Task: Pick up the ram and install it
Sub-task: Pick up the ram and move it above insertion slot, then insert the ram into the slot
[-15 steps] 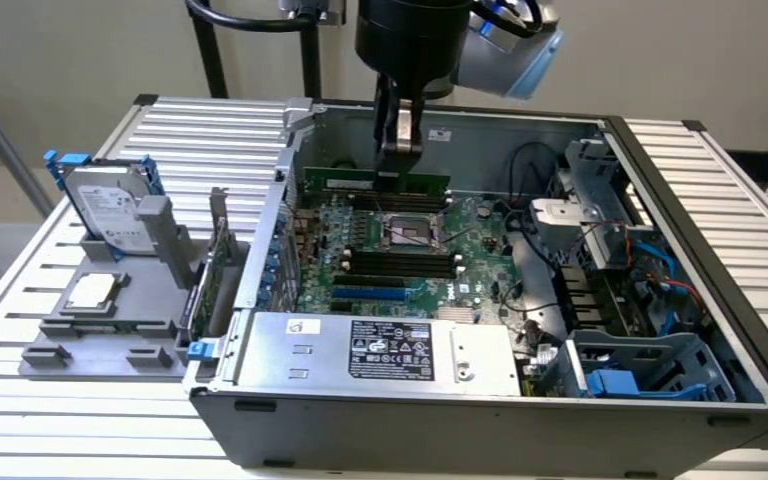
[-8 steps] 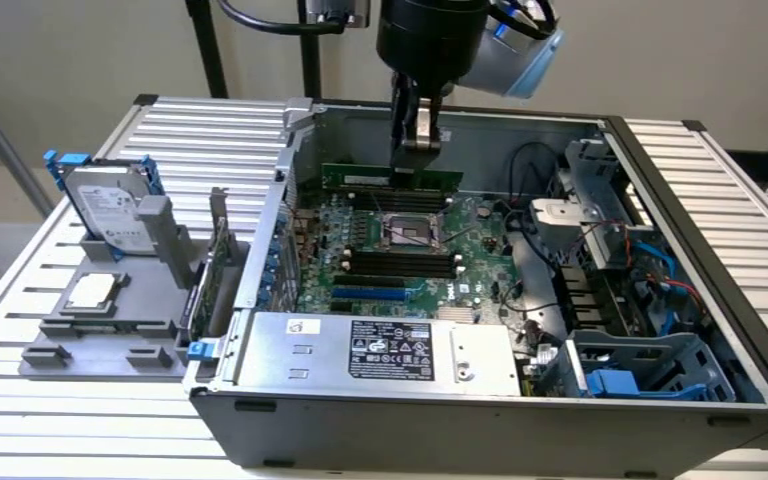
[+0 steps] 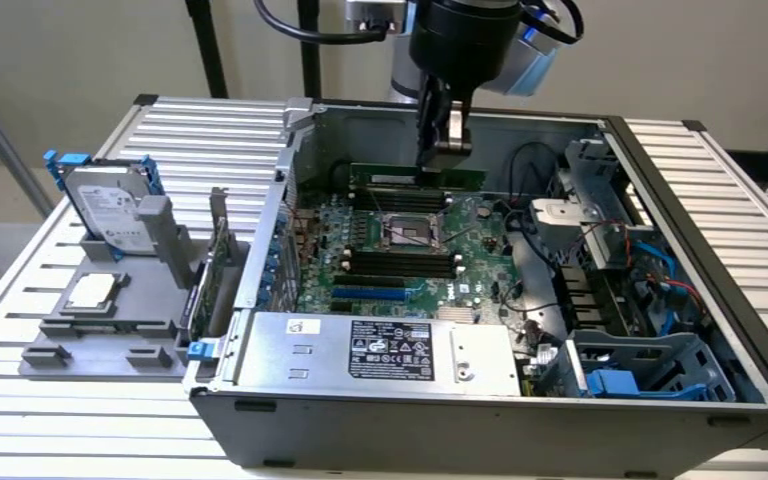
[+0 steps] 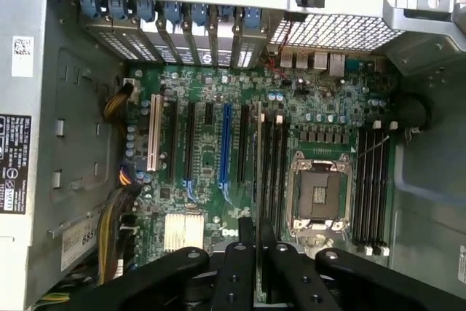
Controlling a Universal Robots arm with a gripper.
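The ram [image 3: 391,178] is clamped between the 2 fingers [image 4: 237,271] of the gripper [image 3: 443,152]. It is held inside the open computer case [image 3: 357,430], above the motherboard [image 3: 480,250].

Pick-up is judged done; the install step is in hand.

In the wrist view the stick is seen edge-on, running parallel to the black memory slots [image 4: 275,169] just beside the processor socket [image 4: 318,194]. No contact with a slot is seen, and which slot is targeted cannot be told.

Seating is judged to call for:
- the edge kept parallel to and centred over 1 slot
- the notch matched
- a straight push down with no tilt

Risk: a skewed stick could be jammed against the slot ends or shifted in the grip.
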